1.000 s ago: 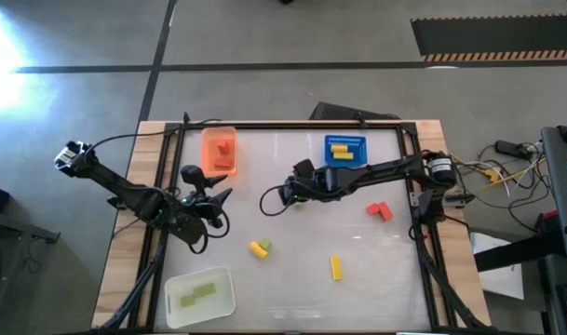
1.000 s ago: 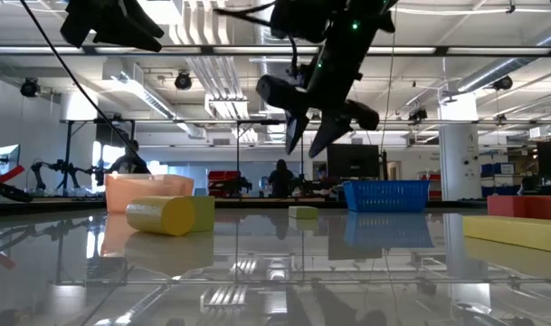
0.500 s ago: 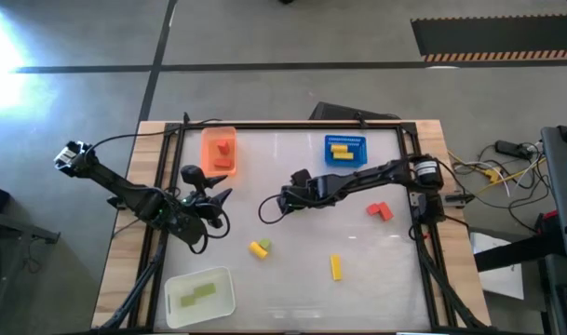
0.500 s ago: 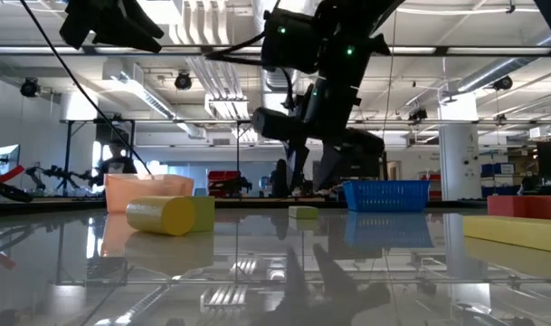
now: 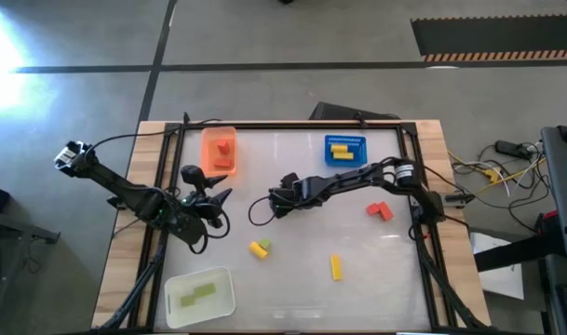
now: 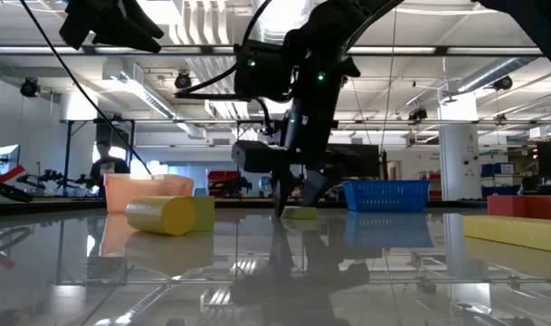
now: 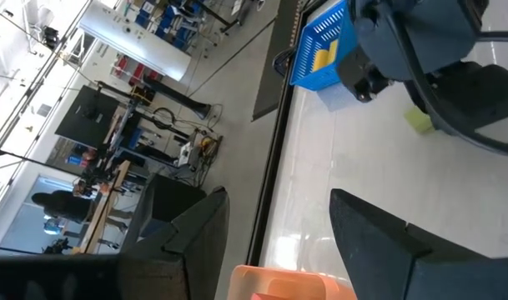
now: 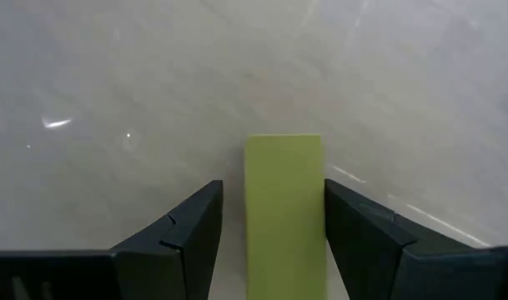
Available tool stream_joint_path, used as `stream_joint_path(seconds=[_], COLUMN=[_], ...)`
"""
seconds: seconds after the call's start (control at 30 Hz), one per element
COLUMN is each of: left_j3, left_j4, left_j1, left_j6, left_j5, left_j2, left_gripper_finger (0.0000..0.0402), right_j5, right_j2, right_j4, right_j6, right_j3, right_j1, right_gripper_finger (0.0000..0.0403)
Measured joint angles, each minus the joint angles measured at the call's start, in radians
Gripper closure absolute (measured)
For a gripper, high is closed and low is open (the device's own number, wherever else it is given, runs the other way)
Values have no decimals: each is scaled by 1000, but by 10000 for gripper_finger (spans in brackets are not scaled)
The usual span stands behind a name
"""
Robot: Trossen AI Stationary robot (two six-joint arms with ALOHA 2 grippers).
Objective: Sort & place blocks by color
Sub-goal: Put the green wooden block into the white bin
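Our right pincer (image 8: 270, 242) reaches low over the counter (image 5: 357, 251), fingers apart around a green block (image 8: 283, 208). Our left pincer (image 5: 211, 207) waits, apart.

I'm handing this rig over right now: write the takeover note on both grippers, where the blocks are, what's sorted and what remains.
Right gripper: jaws open, down at the table, straddling a green block, not yet closed.
Left gripper: open, empty, waiting between the orange tray and white tray.
Sorted: red blocks in the orange tray, yellow ones in the blue tray, green ones in the white tray.
Left: this green block, a yellow-and-green pair, a yellow bar, red blocks.
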Motion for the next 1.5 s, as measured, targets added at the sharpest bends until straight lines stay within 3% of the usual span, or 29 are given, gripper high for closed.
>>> stream_joint_path(seconds=[0.13, 0.33, 0.57, 0.77, 1.0, 1.13, 1.3, 1.5], left_j3=[0, 0, 0, 0, 0, -2, -2, -2], left_j4=[0, 0, 4, 11, 76, 114, 155, 271], left_j1=[0, 0, 0, 0, -1, -1, -1, 0], left_j6=[0, 0, -8, -10, -38, -84, -124, -104], left_j5=[0, 0, 1, 125, 138, 166, 170, 171], left_j2=[0, 0, 0, 0, 2, 16, 48, 78], left_gripper_finger=[210, 210, 210, 210, 210, 210, 210, 210], right_j5=[1, -1, 27, 52, 68, 72, 69, -114], right_j2=[26, 20, -15, -60, -148, -236, -360, -490], right_j4=[-28, -39, -43, -36, -23, 65, 334, 781], right_j6=[-18, -67, -223, -401, -581, -684, -857, -1061], right_j3=[35, 43, 41, 39, -3, -79, -233, -469], right_j1=[0, 0, 11, 43, 75, 82, 81, 75], right_gripper_finger=[225, 287, 287, 287, 287, 287, 287, 287])
